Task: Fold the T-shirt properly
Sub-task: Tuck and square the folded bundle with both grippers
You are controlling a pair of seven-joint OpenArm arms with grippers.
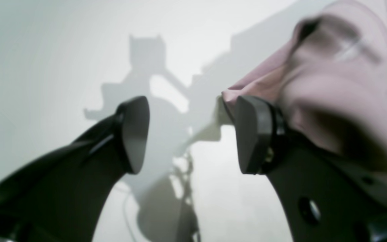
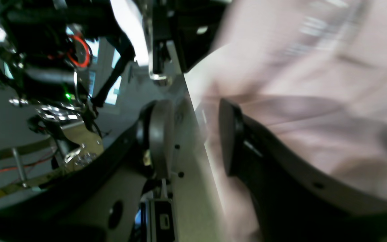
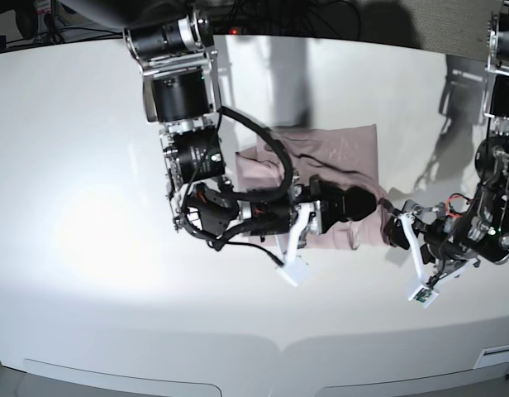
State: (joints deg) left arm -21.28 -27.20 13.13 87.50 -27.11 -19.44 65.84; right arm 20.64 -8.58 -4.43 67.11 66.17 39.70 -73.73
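Honestly, both grippers are gaping with nothing held; left gripper (image 1: 190, 134) sits beside the T-shirt (image 3: 337, 157) bunched mid-table, right gripper (image 2: 193, 137) over it; cloth could snag a finger and unfold.

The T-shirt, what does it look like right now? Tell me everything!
The T-shirt is dusty pink, soft-looking cloth, wrinkled and bunched into a small folded heap on the white table. Pale stitching lines show in the right wrist view. The right pincer reaches over it, open; the left pincer, also open, has one finger against its edge.
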